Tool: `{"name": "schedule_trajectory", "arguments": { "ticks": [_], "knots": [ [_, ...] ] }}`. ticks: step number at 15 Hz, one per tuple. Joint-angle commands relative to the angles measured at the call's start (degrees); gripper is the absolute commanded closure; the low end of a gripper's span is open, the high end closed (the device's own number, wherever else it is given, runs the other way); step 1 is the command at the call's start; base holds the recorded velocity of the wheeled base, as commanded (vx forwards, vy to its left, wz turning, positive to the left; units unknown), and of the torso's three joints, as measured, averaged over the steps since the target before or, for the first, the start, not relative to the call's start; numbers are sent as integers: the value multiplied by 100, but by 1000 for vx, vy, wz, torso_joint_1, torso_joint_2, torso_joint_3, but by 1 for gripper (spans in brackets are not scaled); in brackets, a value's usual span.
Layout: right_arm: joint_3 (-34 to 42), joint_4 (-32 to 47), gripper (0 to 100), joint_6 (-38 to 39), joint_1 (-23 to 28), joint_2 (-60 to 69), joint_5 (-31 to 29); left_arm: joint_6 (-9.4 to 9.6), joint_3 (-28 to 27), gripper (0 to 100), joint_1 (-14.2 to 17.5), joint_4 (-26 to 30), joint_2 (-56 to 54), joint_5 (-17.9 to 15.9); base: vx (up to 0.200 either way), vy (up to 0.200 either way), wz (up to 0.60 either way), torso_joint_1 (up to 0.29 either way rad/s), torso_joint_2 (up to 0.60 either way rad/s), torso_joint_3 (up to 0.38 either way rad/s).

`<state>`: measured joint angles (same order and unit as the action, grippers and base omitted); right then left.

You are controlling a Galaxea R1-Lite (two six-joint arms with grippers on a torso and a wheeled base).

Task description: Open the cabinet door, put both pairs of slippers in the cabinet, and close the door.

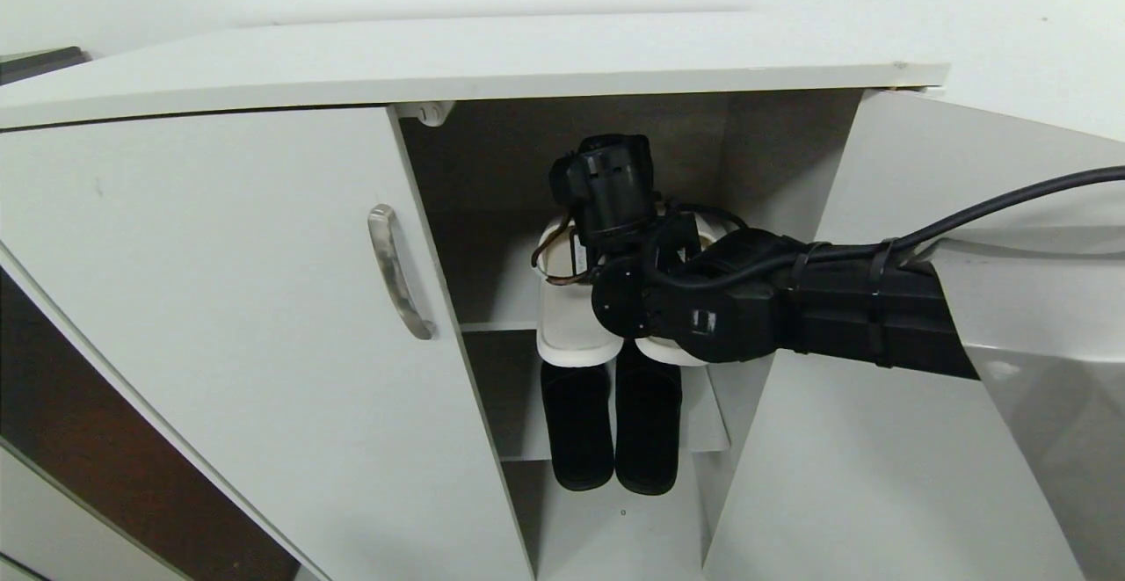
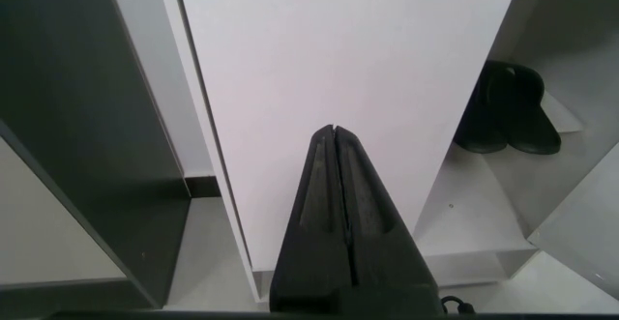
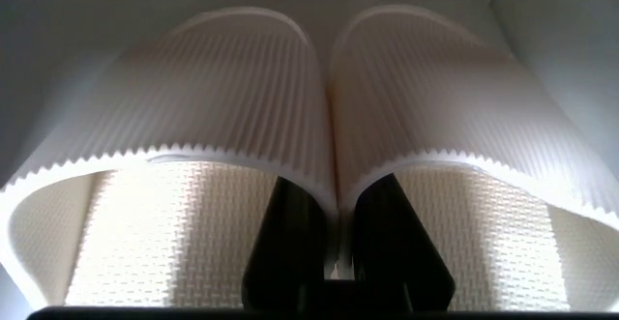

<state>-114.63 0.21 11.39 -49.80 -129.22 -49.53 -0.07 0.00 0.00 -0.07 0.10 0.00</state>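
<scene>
Placing looks underway: the right gripper (image 3: 334, 194) pinches ribbed white foam slippers (image 3: 242, 78) at the cabinet shelf (image 1: 497, 328). Next it should release and withdraw.

1. the cabinet top (image 1: 475, 58) and the closed door (image 1: 220, 300) are lit brightly and evenly from above and in front; no hard shadows are cast on them.
2. the back wall (image 1: 492, 159) inside the cabinet is left in deep shade.
3. a soft glint is carried by the handle (image 1: 397, 272).
4. the black slippers (image 1: 611, 427) are rendered nearly featureless in the dim lower part.
5. the footbeds of the white slippers (image 3: 319, 117) are seen glowing, while the right gripper (image 3: 336, 204) is reduced to a silhouette.
</scene>
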Motion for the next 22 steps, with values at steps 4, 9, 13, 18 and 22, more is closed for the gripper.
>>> {"name": "schedule_trajectory", "arguments": {
  "ticks": [4, 9, 13, 18, 22],
  "knots": [
    [4, -3, 100, 48, -4, -42, 5, -1, 0, 100, 0, -1, -1, 0, 0, 0, 0, 0, 0, 0],
    [4, 6, 100, 48, -4, -51, 5, -1, 0, 100, 0, -1, -1, 0, 0, 0, 0, 0, 0, 0],
    [4, 6, 0, 92, -30, -33, -4, -1, 0, 100, 0, -1, -1, 9, 0, 0, 0, 0, 0, 0],
    [37, 6, 0, 127, -214, 160, -48, -10, 0, 100, 0, -1, -1, 9, 0, 0, 0, 0, 0, 0],
    [626, -3, 0, 312, -232, 442, -48, -10, 0, 100, 0, -1, -1, 9, 0, 0, 0, 0, 0, 0]
  ]
}}
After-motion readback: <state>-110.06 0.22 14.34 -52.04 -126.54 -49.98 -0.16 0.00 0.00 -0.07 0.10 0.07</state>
